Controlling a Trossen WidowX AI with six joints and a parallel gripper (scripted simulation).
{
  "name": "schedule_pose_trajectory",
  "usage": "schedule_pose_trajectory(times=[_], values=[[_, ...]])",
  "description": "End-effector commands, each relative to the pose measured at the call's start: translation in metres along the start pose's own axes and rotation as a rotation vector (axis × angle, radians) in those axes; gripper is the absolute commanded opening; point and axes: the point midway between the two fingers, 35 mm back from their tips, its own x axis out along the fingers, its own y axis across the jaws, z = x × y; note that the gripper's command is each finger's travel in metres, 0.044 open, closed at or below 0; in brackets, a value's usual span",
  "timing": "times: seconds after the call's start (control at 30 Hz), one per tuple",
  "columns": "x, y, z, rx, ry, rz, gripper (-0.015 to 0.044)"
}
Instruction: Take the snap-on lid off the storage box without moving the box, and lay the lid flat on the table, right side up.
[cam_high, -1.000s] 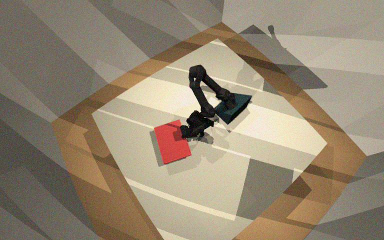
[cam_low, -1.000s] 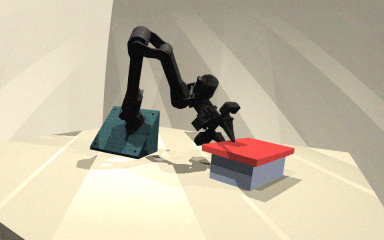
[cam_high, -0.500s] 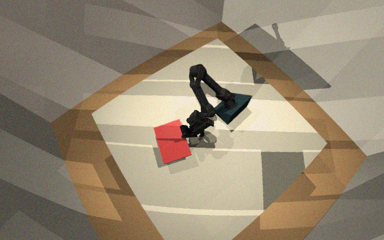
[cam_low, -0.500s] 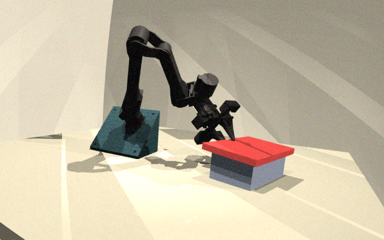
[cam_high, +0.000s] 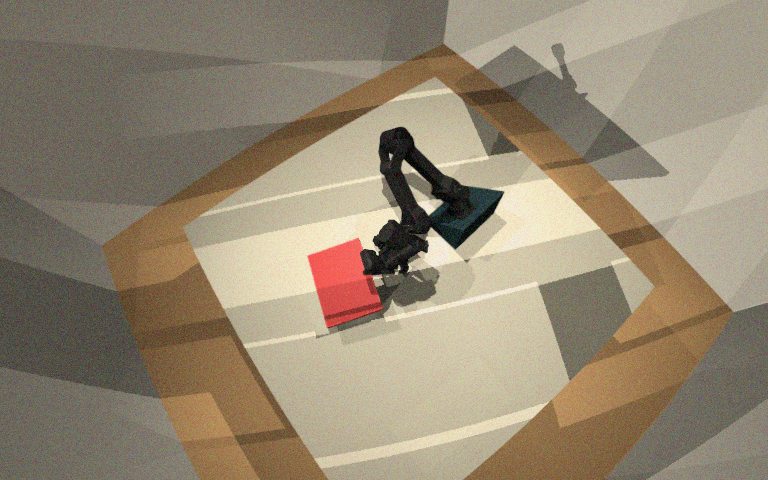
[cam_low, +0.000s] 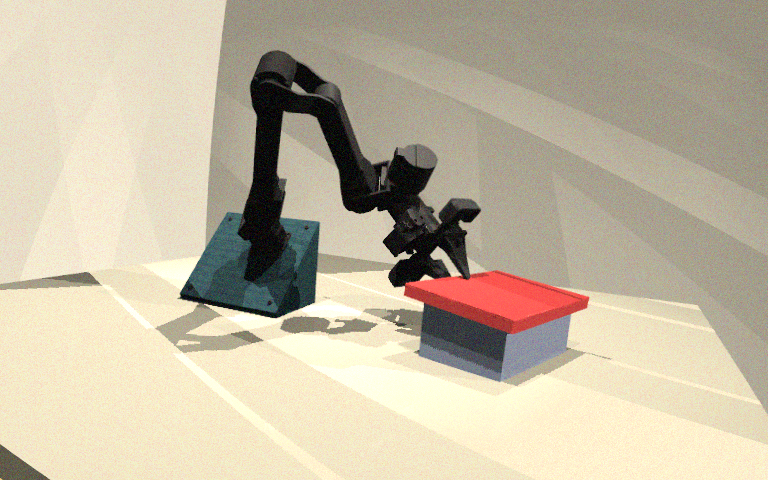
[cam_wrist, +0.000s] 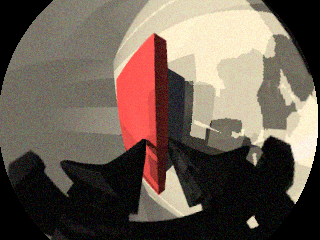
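The red lid (cam_high: 339, 283) (cam_low: 498, 302) (cam_wrist: 137, 90) lies on top of the blue-grey storage box (cam_low: 538, 345) (cam_wrist: 176, 105), tilted, its edge toward the arm's base raised, with its rim overhanging the box walls. No gap between lid and box can be made out. My gripper (cam_high: 372, 272) (cam_low: 454, 281) (cam_wrist: 156, 141) is shut on the lid's edge on the side toward the arm's base. One finger rests on the lid's top and the other is below the rim; that lower fingertip is hidden in the exterior view. The box is hidden under the lid in the top view.
The arm's dark teal wedge base (cam_high: 475, 226) (cam_low: 215, 283) stands on the pale table top (cam_high: 430, 384) (cam_low: 396, 430), behind the gripper as seen from the box. A brown border (cam_high: 186, 333) surrounds the pale surface. Shadow bands cross the table.
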Motion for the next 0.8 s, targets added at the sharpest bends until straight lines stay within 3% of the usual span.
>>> schedule_pose_trajectory(times=[0.0,0.77], values=[[-0.0029,0.0033,-0.0002,0.006,-0.002,0.006,0.0000],[-0.0008,0.0032,-0.0003,0.001,0.000,0.003,0.0000]])
